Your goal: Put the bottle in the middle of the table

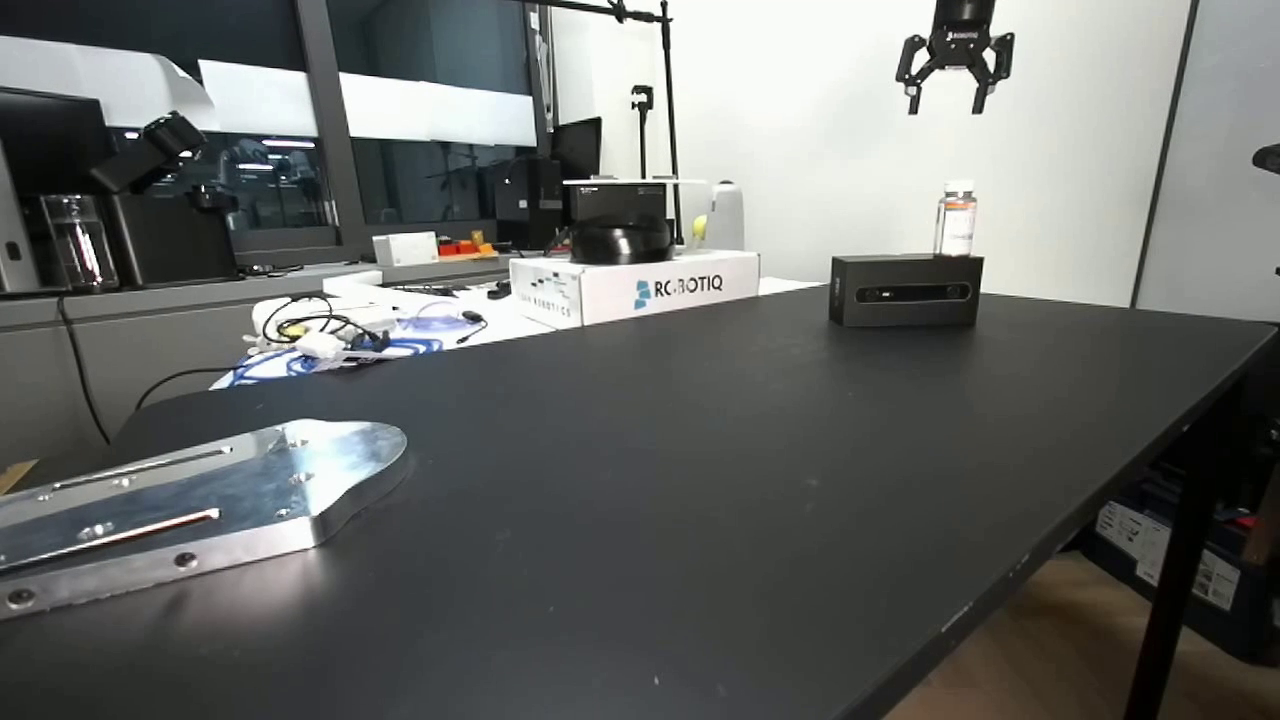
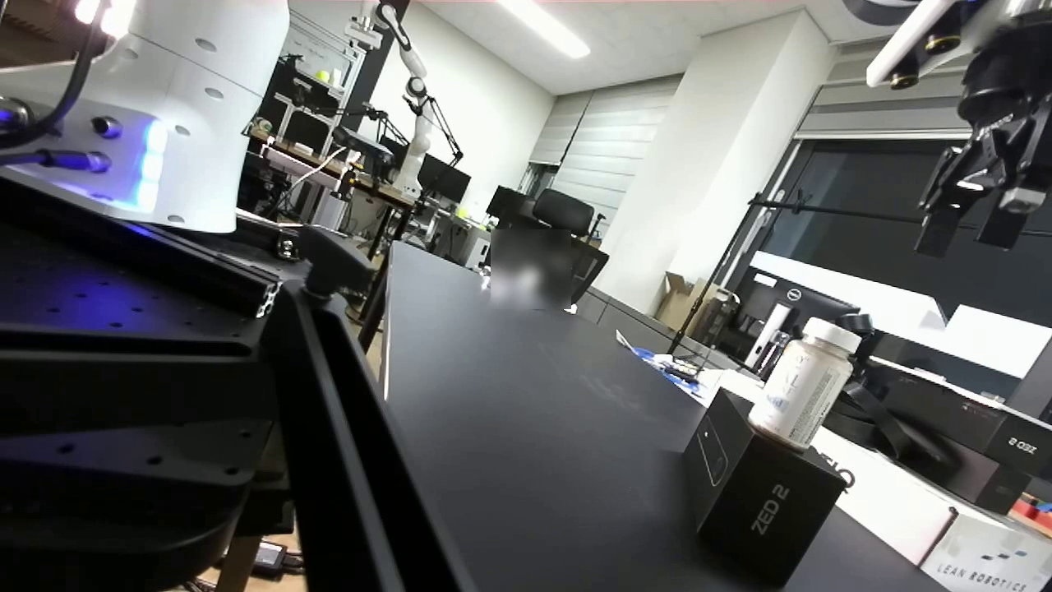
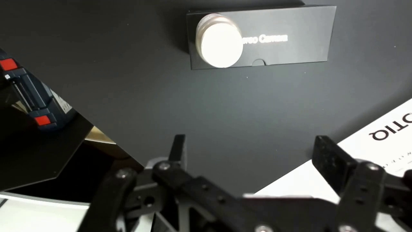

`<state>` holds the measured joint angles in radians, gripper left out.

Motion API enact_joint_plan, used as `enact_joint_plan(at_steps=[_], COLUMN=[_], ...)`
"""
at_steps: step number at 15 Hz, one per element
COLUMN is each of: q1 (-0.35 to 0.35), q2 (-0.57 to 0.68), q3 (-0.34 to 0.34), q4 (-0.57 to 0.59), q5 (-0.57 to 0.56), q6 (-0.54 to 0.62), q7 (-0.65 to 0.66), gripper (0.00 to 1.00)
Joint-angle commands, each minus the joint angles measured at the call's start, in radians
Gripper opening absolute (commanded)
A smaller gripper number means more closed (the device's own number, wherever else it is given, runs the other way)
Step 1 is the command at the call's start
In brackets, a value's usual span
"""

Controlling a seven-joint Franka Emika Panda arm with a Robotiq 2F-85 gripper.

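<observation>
The bottle (image 1: 956, 222) is small and whitish with a pale label and a white cap. It stands upright on one end of the black box; it also shows in an exterior view (image 2: 805, 386) and from above in the wrist view (image 3: 221, 44). The table (image 1: 620, 480) has a flat matte black top, seen also in an exterior view (image 2: 526, 411) and the wrist view (image 3: 138, 83). My gripper (image 1: 945, 108) is open and empty, well above the bottle and apart from it. Its spread fingers show in an exterior view (image 2: 966, 234) and the wrist view (image 3: 251, 140).
The low black box (image 1: 905, 292), marked ZED 2, sits on the table under the bottle. A metal plate (image 1: 200, 490) lies at another end of the table. A white Robotiq box (image 1: 640, 285) stands beside the table edge, near cables (image 1: 330, 340). The robot base (image 2: 181, 107) stands across.
</observation>
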<state>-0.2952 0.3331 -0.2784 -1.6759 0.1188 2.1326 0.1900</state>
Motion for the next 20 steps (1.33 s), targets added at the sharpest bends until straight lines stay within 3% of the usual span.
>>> enact_joint_plan(at_steps=[1,15,16,17,20], q1=[-0.023,0.003,0.004,0.005,0.01], q2=[0.106,0.14,0.134,0.13,0.115], q3=[0.01,0.036,0.04,0.042,0.045], q4=[0.108,-0.054,-0.071,-0.081,-0.099], q5=[0.019,0.001,0.002,0.002,0.004], q6=[-0.089,-0.025,-0.01,-0.005,0.011], q7=[0.014,-0.018,-0.029,-0.034,-0.043], gripper=[1.0,1.0,0.75,0.74,0.53])
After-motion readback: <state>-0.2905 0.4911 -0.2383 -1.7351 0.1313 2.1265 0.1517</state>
